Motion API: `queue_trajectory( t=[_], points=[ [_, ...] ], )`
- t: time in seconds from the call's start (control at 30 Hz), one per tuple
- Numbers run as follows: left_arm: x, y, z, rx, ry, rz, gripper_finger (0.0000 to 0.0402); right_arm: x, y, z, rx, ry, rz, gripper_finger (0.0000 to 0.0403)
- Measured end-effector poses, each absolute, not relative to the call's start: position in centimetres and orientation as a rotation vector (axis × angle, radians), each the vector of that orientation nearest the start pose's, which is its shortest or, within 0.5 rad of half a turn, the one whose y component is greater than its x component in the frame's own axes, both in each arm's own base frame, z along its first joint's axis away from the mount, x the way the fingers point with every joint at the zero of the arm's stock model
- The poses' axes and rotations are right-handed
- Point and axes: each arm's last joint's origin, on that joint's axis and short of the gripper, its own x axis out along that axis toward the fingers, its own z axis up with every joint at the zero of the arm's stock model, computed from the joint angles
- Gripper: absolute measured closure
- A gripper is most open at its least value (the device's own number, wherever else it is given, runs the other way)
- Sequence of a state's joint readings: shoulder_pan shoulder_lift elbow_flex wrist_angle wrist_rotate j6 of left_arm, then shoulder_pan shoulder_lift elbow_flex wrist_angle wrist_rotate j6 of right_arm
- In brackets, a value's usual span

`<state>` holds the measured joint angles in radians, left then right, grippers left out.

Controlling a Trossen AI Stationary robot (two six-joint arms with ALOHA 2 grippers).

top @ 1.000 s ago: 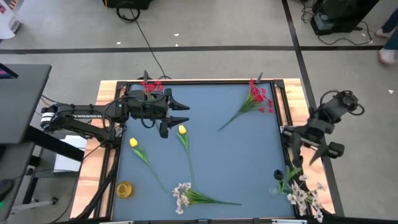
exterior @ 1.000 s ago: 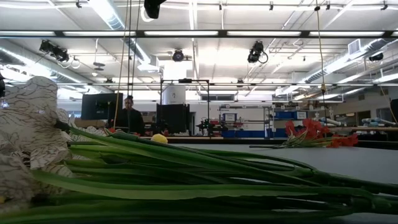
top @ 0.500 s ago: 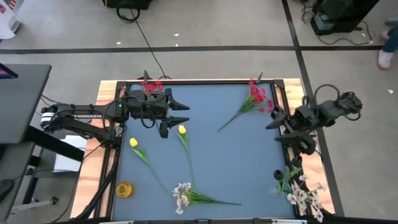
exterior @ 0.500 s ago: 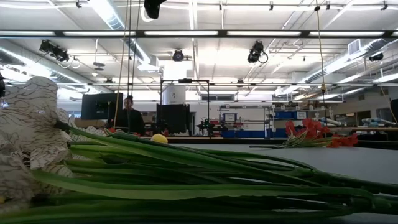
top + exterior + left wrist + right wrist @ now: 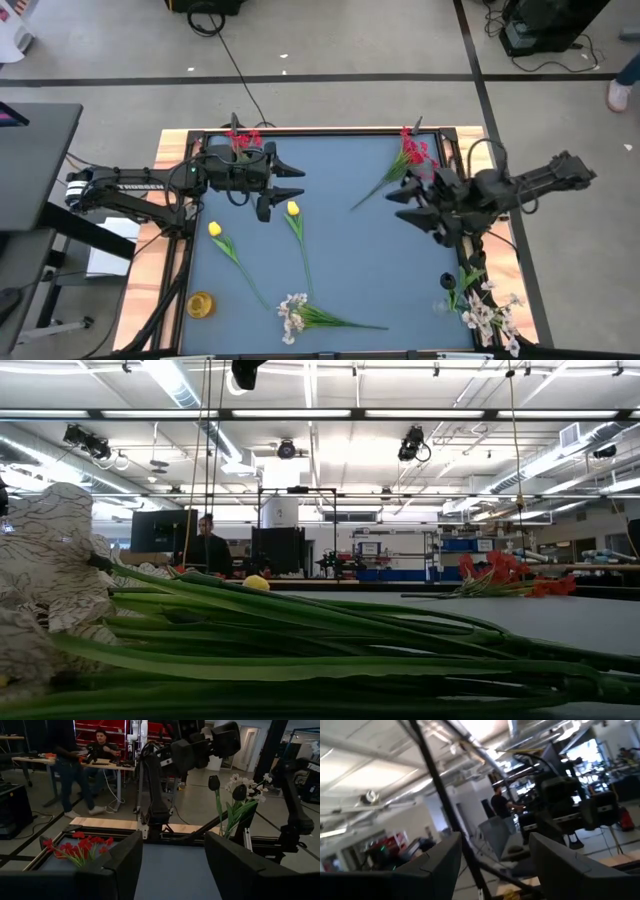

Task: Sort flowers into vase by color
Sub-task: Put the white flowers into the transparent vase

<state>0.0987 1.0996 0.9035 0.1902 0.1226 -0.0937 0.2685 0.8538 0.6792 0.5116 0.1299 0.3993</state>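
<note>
My right pincer hangs with its two dark fingers spread apart and nothing between them, over the far right part of the blue-topped desk with its wooden rim, pointing inward toward the desk's middle. The relation my next move turns on, as I judge it: the loose spray of red clustered blooms on a thin green stalk lies just beyond that pincer, toward the far edge, its long axis running diagonally from the blooms at the far right corner down to the stalk tip nearer the centre, so the stalk passes close by the fingertips. The right arm is plainly the nearer one for it. My left pincer is also spread and empty, held over the far left part of the desk, with a second red bunch behind it at the far left edge. Just beside its fingers lies a yellow tulip bud on a long green stem; another yellow tulip lies further left. A white small-blossom spray rests at the near edge, and more white sprays stand in a clear vase at the near right corner. White lettering reading TROSSEN runs along the left arm.
</note>
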Motion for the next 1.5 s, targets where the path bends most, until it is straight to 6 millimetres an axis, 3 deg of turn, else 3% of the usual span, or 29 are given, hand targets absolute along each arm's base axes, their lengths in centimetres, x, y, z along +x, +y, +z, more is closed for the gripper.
queue_trajectory(
  t=[0.17,0.43,0.6,0.87,1.1,1.27,1.5],
  points=[
    [24.8,2.1,34.9,-0.094,0.007,-0.023,0.0182,20.3,3.9,34.6,0.509,-0.3,0.15,0.0163],
    [24.8,2.1,35.0,-0.093,-0.004,-0.024,0.0182,23.0,2.1,36.4,0.513,-0.324,0.047,0.0163],
    [24.7,2.1,35.3,-0.123,-0.03,-0.027,0.0182,24.7,1.0,36.4,0.546,-0.234,-0.04,0.0164],
    [24.7,2.1,35.6,-0.305,-0.054,-0.034,0.0182,27.2,0.0,33.2,0.746,-0.055,-0.164,0.0177],
    [24.7,1.3,33.9,-0.363,0.129,-0.035,0.0182,29.2,0.4,30.3,0.886,0.122,-0.103,0.0192],
    [24.5,0.8,32.5,-0.374,0.271,-0.031,0.0182,30.6,2.2,27.1,0.944,0.348,-0.015,0.0197],
    [24.4,0.6,32.1,-0.509,0.318,-0.008,0.0182,32.1,4.7,22.8,0.956,0.584,0.016,0.0197]
  ],
)
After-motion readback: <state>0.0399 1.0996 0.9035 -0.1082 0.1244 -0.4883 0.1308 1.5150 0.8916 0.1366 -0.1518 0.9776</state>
